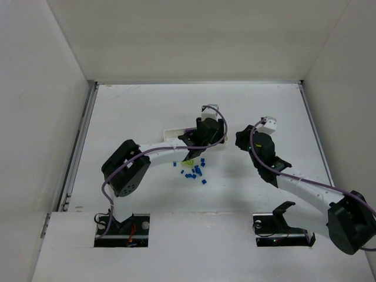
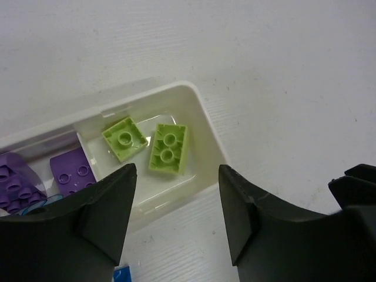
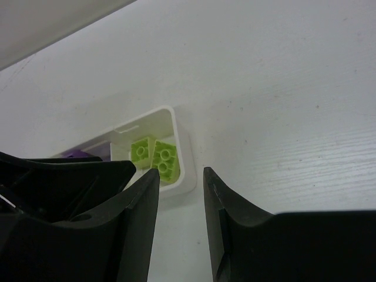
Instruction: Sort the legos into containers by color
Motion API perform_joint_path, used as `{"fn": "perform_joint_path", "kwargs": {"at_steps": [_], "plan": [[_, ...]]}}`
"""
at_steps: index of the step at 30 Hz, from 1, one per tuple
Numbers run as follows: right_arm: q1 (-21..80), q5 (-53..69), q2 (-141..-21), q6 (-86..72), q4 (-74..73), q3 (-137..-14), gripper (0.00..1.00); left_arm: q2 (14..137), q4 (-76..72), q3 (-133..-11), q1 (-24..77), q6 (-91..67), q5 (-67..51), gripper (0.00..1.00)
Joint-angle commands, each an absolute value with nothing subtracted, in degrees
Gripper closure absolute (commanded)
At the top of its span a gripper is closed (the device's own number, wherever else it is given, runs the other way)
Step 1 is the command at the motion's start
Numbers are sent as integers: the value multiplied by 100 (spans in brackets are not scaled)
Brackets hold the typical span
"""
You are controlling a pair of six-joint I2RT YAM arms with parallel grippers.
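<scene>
Desk (image 1: 129, 117), white and walled on three sides, seen from above with two robot hands working near its middle. The left hand (image 1: 197, 141) hangs over one end of a long white tray (image 1: 172, 134). Its fingers stand moderately apart with nothing between them. Its wrist camera looks down into the tray's end compartment, where two lime-green bricks (image 2: 168, 149) lie flat, just beside each other. The longer brick's long axis runs away from the camera, roughly in line with the gap between the fingers. Purple blocks (image 2: 73, 170) sit in the neighbouring compartment, to the left in that view.

The right hand (image 1: 242, 141) hovers off to the right of the tray over bare desk. Its fingers are narrowly parted and hold nothing.

Blue pieces (image 1: 194, 171), a loose scatter of tiny bricks, lie on the desk on the near side of the tray, toward the robot. In the overhead view they sit just below the left hand, and one shows at the bottom edge of the left wrist view. The right hand is well apart from them. The lime-green bricks look like the work at hand. The left hand is the nearer one, and would likely need to come down to reach them. How each blue piece lies is too small to tell.
</scene>
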State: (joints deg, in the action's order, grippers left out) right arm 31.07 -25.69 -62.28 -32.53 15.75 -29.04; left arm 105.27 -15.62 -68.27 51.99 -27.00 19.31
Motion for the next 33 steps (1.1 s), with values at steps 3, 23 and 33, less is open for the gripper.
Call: {"fn": "perform_joint_path", "kwargs": {"at_steps": [3,23,33], "plan": [[3089,-2610,-6240,-3305,1925,-2918,58,9582,-1766,-6278,5163,-2593,2038,52],[3159,-2566,-6732,-3208,2083,-3032,58,6634,-1168,-2593,4601,-3164,3015,56],[3344,-2584,-6873,-3103,2127,-3103,57,7558,-1670,-2707,4311,-3094,3138,60]]}}
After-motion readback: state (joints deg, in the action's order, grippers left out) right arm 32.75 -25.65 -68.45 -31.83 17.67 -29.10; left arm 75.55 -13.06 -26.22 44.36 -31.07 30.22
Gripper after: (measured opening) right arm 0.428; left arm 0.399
